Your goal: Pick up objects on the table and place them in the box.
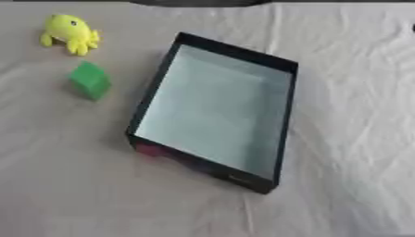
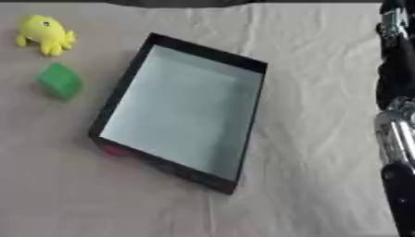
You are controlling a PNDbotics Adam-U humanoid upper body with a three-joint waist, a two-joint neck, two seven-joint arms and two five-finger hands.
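A black-walled box (image 1: 159, 81) with a pale bare floor lies at an angle in the middle of the table, nothing inside it. To its left sits a green block (image 1: 89, 80). A yellow soft toy (image 1: 71, 32) with short legs lies further back, near the far left corner. My right arm and hand (image 2: 397, 69) rise along the right edge of the right eye view, black with silver joints, well apart from the box. The left hand shows in neither view.
A wrinkled beige cloth (image 1: 81, 194) covers the whole table. A reddish mark (image 1: 148, 149) shows on the box's near left outer wall. A dark shape (image 1: 198, 2) sits at the far edge.
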